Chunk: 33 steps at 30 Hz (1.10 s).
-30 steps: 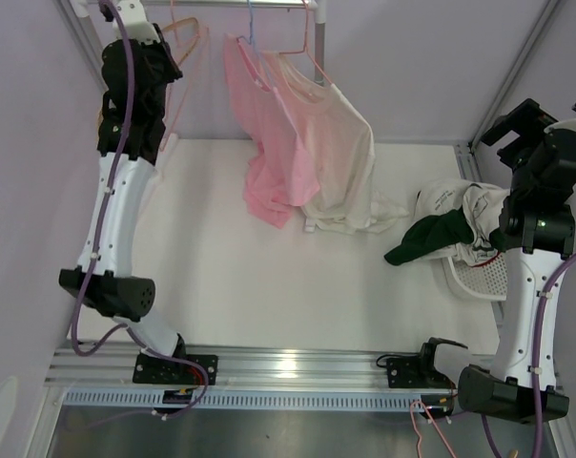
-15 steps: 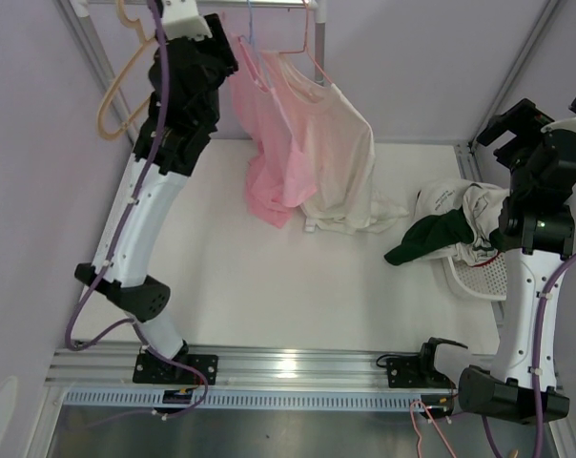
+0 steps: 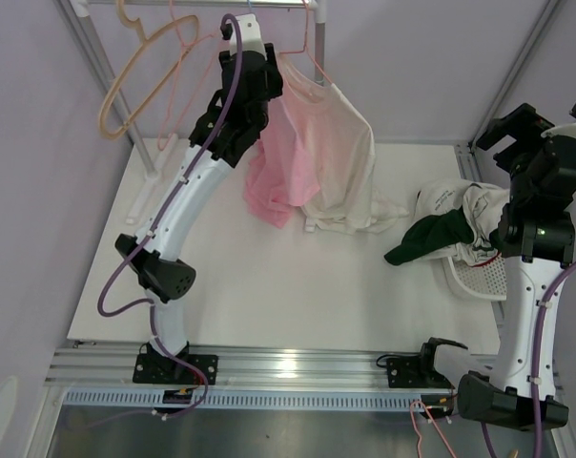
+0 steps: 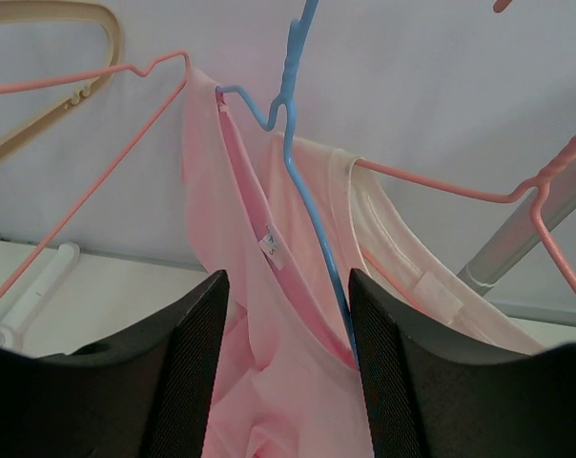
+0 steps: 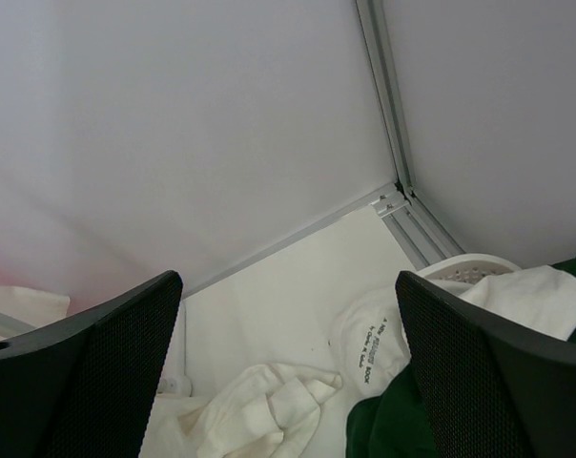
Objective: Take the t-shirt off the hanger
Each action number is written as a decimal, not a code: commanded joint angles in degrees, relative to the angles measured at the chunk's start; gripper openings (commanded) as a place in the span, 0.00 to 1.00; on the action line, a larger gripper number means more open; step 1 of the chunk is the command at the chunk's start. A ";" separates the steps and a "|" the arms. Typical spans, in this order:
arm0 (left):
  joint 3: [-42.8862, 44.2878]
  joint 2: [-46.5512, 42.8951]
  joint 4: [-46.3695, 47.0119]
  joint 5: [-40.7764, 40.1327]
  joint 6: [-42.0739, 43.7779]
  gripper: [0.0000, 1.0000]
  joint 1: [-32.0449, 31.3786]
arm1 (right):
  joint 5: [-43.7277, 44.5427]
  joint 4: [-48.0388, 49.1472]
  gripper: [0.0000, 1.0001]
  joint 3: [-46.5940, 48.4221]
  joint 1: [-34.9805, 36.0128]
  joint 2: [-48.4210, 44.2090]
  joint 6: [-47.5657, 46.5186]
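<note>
A pink t-shirt (image 3: pixel 274 176) hangs on a blue hanger (image 4: pixel 298 162) from the rack at the back. In the left wrist view the pink t-shirt (image 4: pixel 288 382) fills the gap between my fingers. My left gripper (image 3: pixel 255 52) is open, up at the shirt's collar, with one jaw on each side of the pink cloth and the blue wire. A cream t-shirt (image 3: pixel 340 162) hangs beside it on a pink hanger (image 4: pixel 479 196). My right gripper (image 3: pixel 541 119) is open and empty, raised over the clothes at the right.
Empty beige and pink hangers (image 3: pixel 145 62) hang at the rack's left. A pile of white and green clothes (image 3: pixel 450 229) lies in and over a white basket (image 3: pixel 483 277) at the right. The rack's right metal post (image 4: pixel 526 234) stands behind the cream t-shirt.
My left arm has swung from the rack's far left to the right, past the empty hangers, up to the pink t-shirt's collar. The right arm has stayed still.
</note>
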 commanded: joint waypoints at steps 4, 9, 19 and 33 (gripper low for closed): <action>3.41 2.17 1.62 -0.83 -1.56 0.53 -0.08 | -0.34 0.87 1.00 -0.55 0.24 -1.60 -0.64; 4.73 4.20 2.50 -0.12 -0.24 0.46 -0.08 | -0.69 0.87 1.00 -0.55 0.41 -1.69 -0.64; 4.55 2.27 3.47 -3.20 3.62 0.01 0.01 | -1.66 1.31 0.99 -1.16 0.32 -1.60 -0.20; 5.43 -6.87 19.82 0.93 18.13 0.01 -0.08 | -12.12 2.98 1.00 -1.43 3.92 0.07 -1.25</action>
